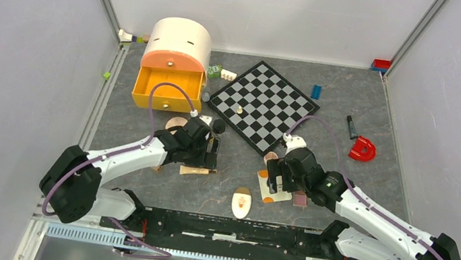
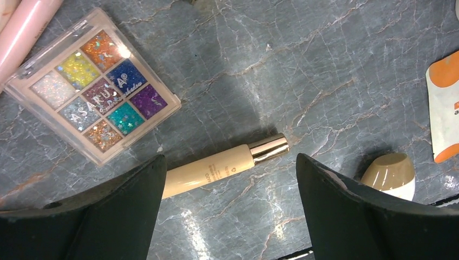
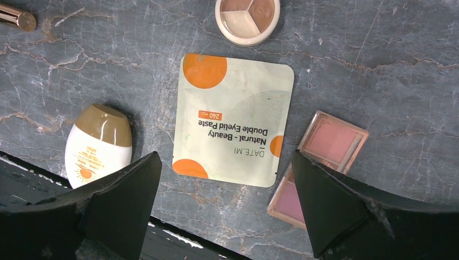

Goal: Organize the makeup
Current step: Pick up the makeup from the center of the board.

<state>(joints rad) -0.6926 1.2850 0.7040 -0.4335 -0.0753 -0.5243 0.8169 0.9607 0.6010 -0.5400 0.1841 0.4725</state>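
Observation:
My left gripper (image 2: 230, 181) hangs open over a cream tube with a gold cap (image 2: 224, 165) that lies flat on the table, one end hidden behind a finger. A multicolour eyeshadow palette (image 2: 97, 86) lies to its upper left. My right gripper (image 3: 225, 162) is open above the near edge of the white-orange sachet (image 3: 233, 119), gripping nothing. The cream oval bottle (image 3: 97, 141) lies left of the sachet, the pink-brown blush palette (image 3: 330, 143) right of it, and a round compact (image 3: 247, 16) beyond it. In the top view both grippers (image 1: 205, 157) (image 1: 276, 176) are low over the near table.
An orange drawer box (image 1: 173, 61) with its lower drawer pulled open stands at the back left. The chessboard (image 1: 264, 104) lies mid-table. A red piece (image 1: 362, 149), a dark tube (image 1: 352, 127) and a blue brick (image 1: 315, 91) lie to the right. The black rail (image 1: 227, 228) borders the near edge.

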